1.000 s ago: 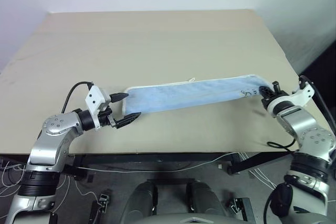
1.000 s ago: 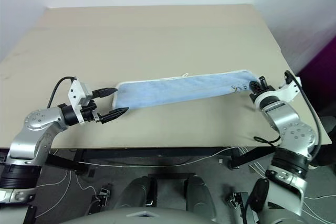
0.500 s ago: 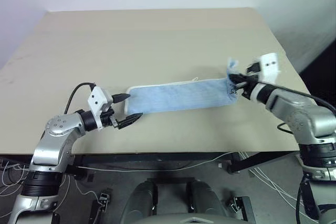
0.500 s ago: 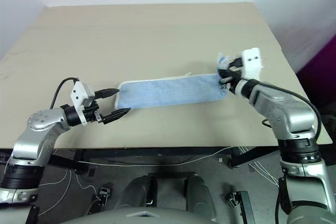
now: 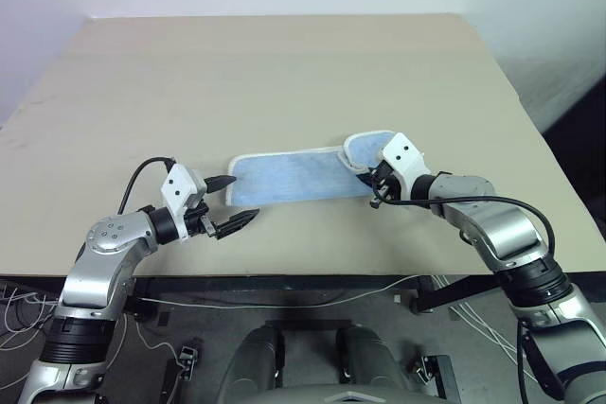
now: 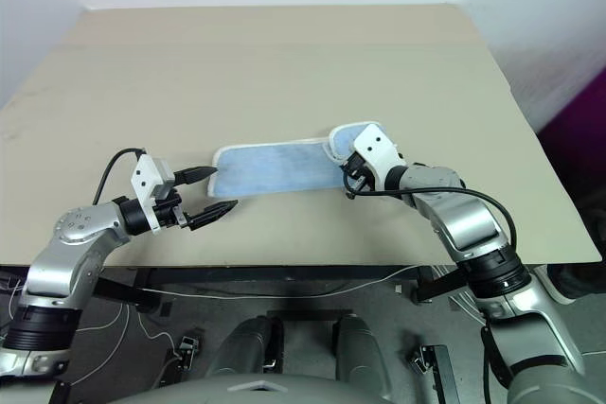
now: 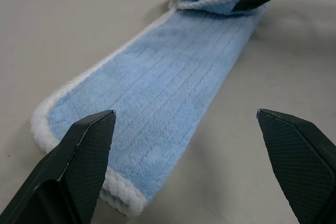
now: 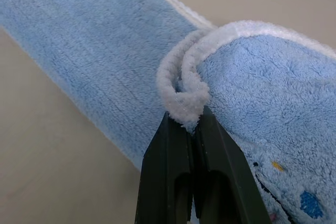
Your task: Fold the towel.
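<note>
Already the towel, a narrow strip near the bench's front edge, is being doubled over. Its end is being pinched by the right gripper fingers; the left gripper fingers are being held apart, empty, and the fold is judged unfinished.

towel: light blue, white edging | table: beige

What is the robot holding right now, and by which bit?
The right gripper is shut on the light blue towel, pinching its white piped edge at the end lifted over the strip. The left gripper is open, holding nothing.
</note>
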Motion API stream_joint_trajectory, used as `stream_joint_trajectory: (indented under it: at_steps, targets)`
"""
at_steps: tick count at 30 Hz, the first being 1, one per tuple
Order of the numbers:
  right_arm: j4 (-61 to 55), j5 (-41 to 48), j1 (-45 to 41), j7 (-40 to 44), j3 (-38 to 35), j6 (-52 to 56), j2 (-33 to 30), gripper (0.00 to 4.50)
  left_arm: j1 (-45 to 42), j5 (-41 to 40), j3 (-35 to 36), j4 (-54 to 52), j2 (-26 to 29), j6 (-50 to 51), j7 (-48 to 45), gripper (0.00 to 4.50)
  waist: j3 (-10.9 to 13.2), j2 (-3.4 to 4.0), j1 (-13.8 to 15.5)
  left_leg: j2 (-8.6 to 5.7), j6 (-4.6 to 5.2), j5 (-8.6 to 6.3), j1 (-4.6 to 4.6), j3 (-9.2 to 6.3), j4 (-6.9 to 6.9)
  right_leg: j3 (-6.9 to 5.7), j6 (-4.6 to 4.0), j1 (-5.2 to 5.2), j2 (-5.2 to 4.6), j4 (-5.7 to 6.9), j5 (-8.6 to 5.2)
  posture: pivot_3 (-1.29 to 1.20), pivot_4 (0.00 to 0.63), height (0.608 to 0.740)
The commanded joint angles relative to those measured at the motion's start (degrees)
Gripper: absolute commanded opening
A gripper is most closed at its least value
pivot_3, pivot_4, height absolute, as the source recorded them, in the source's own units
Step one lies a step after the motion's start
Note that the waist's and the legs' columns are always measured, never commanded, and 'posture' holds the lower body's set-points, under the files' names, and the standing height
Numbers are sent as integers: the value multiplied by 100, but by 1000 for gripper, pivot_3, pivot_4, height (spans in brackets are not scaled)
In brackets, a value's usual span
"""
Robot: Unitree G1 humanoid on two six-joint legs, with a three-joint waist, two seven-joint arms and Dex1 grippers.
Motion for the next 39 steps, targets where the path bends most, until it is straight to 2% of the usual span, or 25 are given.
stream_joint_trajectory:
  at_steps: [1,6,9,13,16,17,21,24,28,32,35,39]
  targets:
    - [-141,-28,-51,124,-276,14,86,619,19,-76,87,-224,-23,-1,52,4500,0,0,-1,0,0,0,0,0,0,0,0,0,0,0,0,0,150,740]
    - [-445,104,117,320,-524,43,55,2289,181,-429,189,-492,-295,378,347,4500,0,0,4,0,0,0,-1,0,0,0,0,0,-1,-1,0,0,150,740]
    - [-735,330,300,529,-931,-44,-24,3301,412,-573,268,-790,-546,671,767,4500,0,0,3,0,0,0,-4,-1,-2,0,0,-2,-3,-4,0,0,150,740]
    - [-734,931,334,751,-1734,161,-10,3301,716,-991,486,-1215,-929,1156,1350,4500,0,-1,4,-1,0,0,-4,-3,0,-1,1,-1,-3,-2,0,0,150,740]
    - [-226,1337,16,595,-2237,555,190,2714,846,-988,532,-1376,-1261,1434,2006,4500,0,-1,7,-1,0,0,-2,-4,0,-1,1,2,-3,-2,0,0,150,740]
    - [-41,1351,-83,587,-2279,545,257,2396,855,-1089,579,-1412,-1412,1651,2297,4500,0,-1,6,-1,0,0,-1,-4,0,-1,1,3,-2,-1,1,0,150,740]
    - [942,1088,-477,715,-2048,120,659,952,972,-1710,723,-1774,-2052,2303,3153,4500,-1,-2,-8,-1,0,0,1,-3,0,-1,1,3,2,0,0,0,150,740]
    - [1788,587,-628,802,-1672,-466,921,46,1067,-2207,896,-2052,-2520,2661,3796,4500,-1,-2,-6,-1,0,0,1,-2,1,-1,1,3,3,2,0,0,150,740]
    - [2746,24,-628,944,-1281,-1220,1163,46,1196,-2748,1051,-2347,-2899,2947,4478,4500,-1,-3,10,-4,-2,1,0,-2,5,-3,1,3,9,3,1,0,150,740]
    - [3333,-486,-506,1040,-952,-1843,1267,46,1399,-3082,1017,-2566,-2944,3188,4843,4500,-5,-7,-2,-8,-2,1,3,0,5,-3,1,5,12,3,1,0,150,740]
    - [3344,-660,-375,1124,-865,-2090,1296,46,1562,-3399,1069,-2590,-3006,3390,5249,4500,-10,-12,-4,-6,-3,1,20,-1,4,-4,1,21,15,3,1,0,150,740]
    - [2949,-518,-347,1185,-1096,-2153,1306,46,1826,-3960,1173,-2712,-3147,3461,5783,4500,-13,-14,-2,-5,-3,1,35,-1,0,-4,0,38,14,-2,0,0,150,740]
